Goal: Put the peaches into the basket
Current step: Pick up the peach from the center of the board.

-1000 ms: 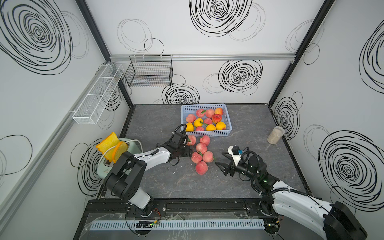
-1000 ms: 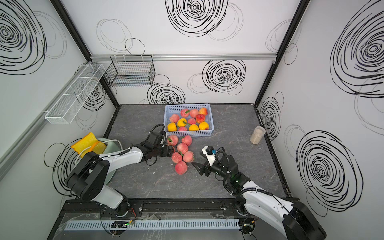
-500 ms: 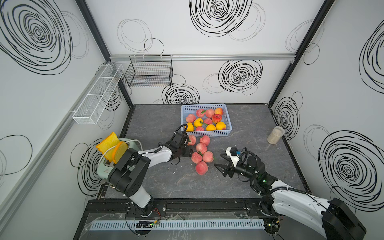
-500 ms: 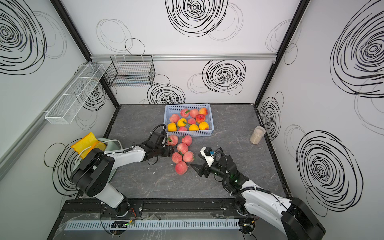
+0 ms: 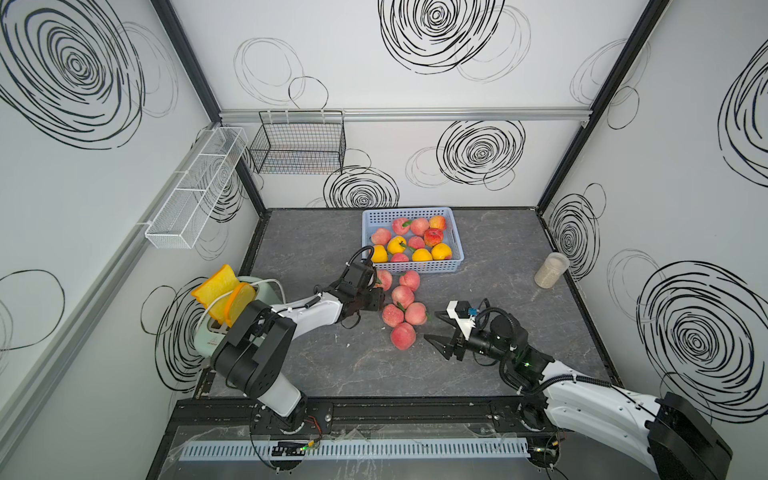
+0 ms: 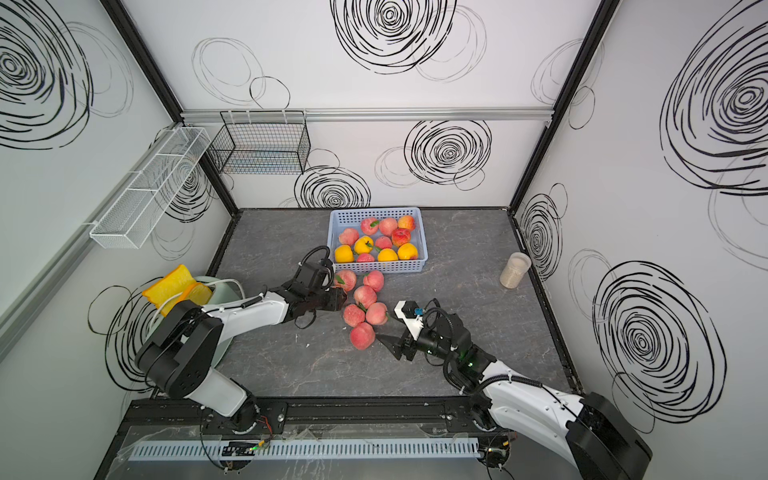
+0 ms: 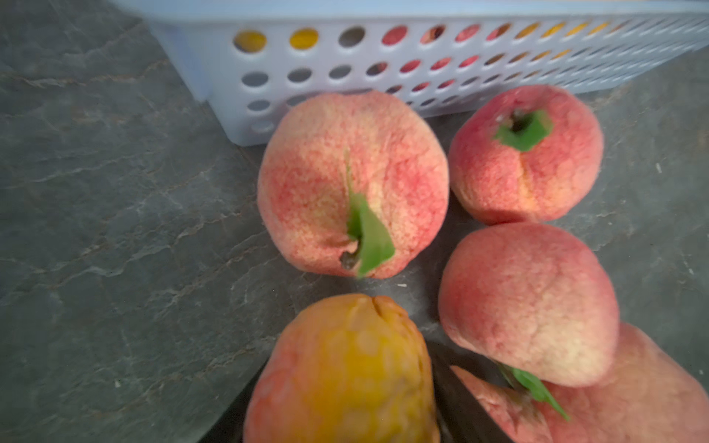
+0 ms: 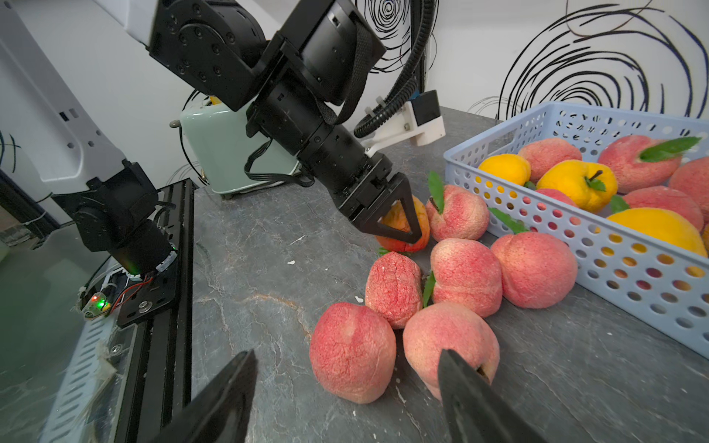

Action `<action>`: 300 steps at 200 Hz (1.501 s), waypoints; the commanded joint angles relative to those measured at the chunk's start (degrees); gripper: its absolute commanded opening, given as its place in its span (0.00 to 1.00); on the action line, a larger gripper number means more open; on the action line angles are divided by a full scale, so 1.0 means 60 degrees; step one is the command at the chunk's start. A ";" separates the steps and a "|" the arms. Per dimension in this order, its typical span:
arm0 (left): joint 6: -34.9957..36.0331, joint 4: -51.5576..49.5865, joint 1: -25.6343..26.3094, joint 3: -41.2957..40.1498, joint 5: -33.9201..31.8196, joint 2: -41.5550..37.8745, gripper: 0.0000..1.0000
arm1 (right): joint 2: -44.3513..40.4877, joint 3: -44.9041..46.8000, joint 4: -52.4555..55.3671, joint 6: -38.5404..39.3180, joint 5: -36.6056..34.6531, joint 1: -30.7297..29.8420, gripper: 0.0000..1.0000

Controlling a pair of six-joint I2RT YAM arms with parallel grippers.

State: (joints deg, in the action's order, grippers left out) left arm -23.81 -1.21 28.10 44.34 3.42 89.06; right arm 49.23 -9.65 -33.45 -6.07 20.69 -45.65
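While the left fingers (image 8: 383, 230) clasp an orange peach (image 7: 345, 372) on the counter (image 8: 249, 276) near the basket (image 8: 629, 268), the right fingers (image 8: 222, 399) stand open near a pink peach (image 8: 353, 353).

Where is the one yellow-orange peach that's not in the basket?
Both wrist views show the yellow-orange peach on the table between the left gripper's jaws, at the left edge of the loose pink peaches, in front of the basket's near-left corner.

Mint toaster (image 5: 210, 334) (bread (image 5: 216, 286) inside), black wire basket (image 5: 299, 145), jar (image 5: 550, 270)
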 commanded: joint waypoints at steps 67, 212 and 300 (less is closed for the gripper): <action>-0.0211 -0.0835 0.0386 0.0300 -0.0179 -0.2054 0.60 | -0.0302 0.0094 -0.0212 0.0470 -0.0636 -0.0477 0.76; 0.0866 0.0086 -0.0816 0.4437 0.0583 0.1063 0.61 | -0.0924 0.0292 -0.0152 0.0602 -0.1889 -0.0756 0.72; 0.1252 -0.0091 -0.0524 0.5517 0.0400 0.3050 0.63 | -0.1143 0.0394 -0.0147 0.0524 -0.2642 -0.0800 0.74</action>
State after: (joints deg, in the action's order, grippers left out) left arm -18.13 -2.96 24.12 74.28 6.79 105.19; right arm 43.05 -7.68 -33.47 -3.36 5.89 -50.06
